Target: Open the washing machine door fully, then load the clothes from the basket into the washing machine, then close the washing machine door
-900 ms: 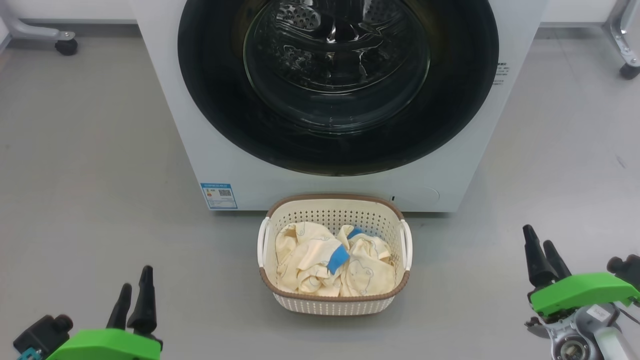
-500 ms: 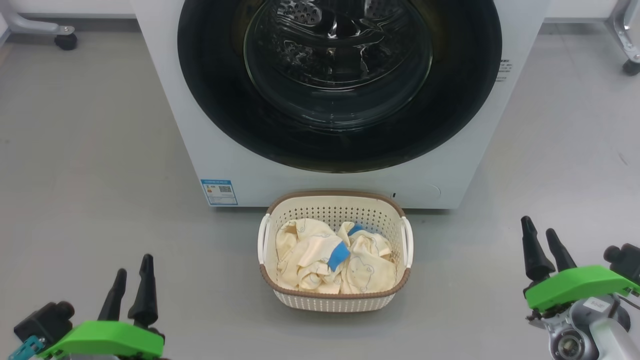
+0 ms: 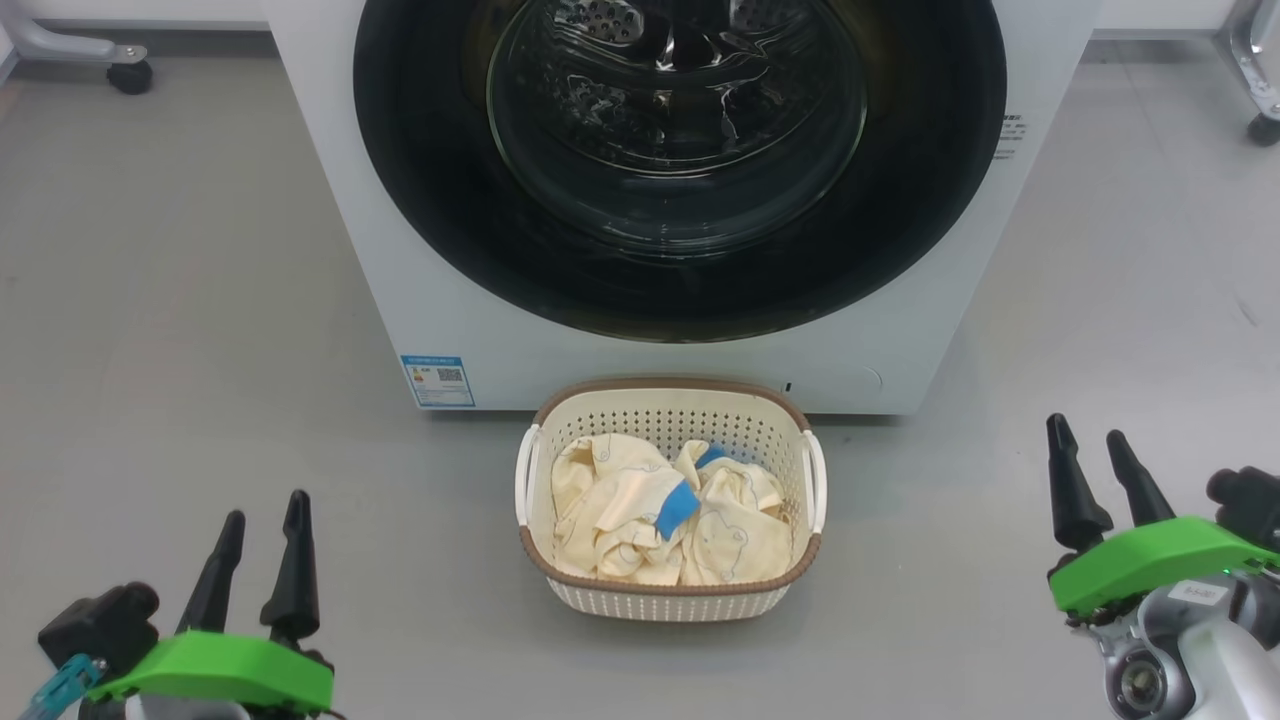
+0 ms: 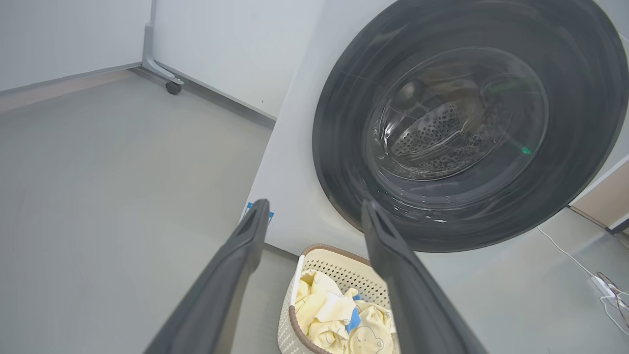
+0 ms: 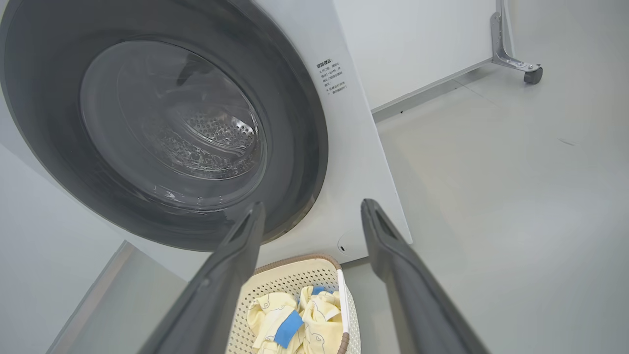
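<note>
glossy black, the washing machine door [image 3: 680,170] is sitting shut, the clothes [image 3: 640,510] waiting in the basket [image 3: 670,387] just in front. left gripper [image 3: 262,505] and right gripper [image 3: 1085,428] are hovering, fingers apart, empty. one is likely needing to catch the door's edge and swing wide, clearing the basket.

The left gripper [image 3: 265,510] and right gripper [image 3: 1085,430] each have two long black fingers [image 3: 292,590], tapering to blunt tips, set in a bright green cover [image 3: 220,672]. A black knob [image 3: 100,625] sits beside each cover. The left gripper carries a teal clip [image 3: 60,686]. The right wrist [image 3: 1215,662] is silver-grey, with a white label [image 3: 1195,593] and a round socket [image 3: 1140,682].
</note>
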Robot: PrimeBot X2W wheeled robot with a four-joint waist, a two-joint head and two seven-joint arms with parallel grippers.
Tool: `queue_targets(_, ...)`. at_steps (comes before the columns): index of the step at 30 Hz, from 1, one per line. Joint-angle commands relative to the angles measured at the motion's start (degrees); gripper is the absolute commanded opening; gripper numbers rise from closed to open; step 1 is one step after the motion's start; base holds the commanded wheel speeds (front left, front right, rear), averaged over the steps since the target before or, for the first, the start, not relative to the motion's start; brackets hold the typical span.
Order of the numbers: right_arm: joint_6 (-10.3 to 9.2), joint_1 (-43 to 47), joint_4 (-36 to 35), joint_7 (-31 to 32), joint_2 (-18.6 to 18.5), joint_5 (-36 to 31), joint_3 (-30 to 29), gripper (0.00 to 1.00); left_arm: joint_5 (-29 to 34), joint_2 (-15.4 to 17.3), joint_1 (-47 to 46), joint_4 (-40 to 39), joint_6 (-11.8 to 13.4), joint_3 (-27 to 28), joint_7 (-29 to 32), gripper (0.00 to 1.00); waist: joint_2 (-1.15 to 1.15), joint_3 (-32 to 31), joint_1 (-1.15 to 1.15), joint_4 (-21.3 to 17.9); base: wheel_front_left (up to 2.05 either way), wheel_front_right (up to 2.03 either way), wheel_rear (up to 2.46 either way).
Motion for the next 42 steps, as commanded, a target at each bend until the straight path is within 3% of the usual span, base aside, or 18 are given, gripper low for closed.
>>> queue_targets(1,0.02,-3.53,-2.01,-0.84,-1.58,-1.5,0.94,1.0,1.44,1.73,-3.33,-2.15,-0.28,1.48,-0.92,1.0,0.0,-0.02,0.0,-0.02,0.0,0.0,0.0)
queue_targets(23,0.02,-4.44,-2.45,-4.73,-2.73,-15.3,0.55,1.0,14.1,3.89,-4.78,-2.43,-0.37,0.33,-4.74,1.0,0.0,0.71,0.0,-0.24,0.0,0.0,0.0)
queue_targets(30,0.02,-4.23,-2.64,-5.84,-2.95,-19.24,-0.05,1.0,16.12,4.57,-5.32,-1.87,-0.4,0.11,-5.84,1.0,0.0,0.88,0.0,-0.41,0.0,0.0,0.0)
queue_targets(42,0.02,-3.66,-2.91,-5.84,-2.35,-19.58,-0.69,1.0,15.68,4.99,-5.54,-0.14,-0.4,0.03,-5.84,1.0,0.0,0.75,0.0,-0.69,0.0,0.0,0.0)
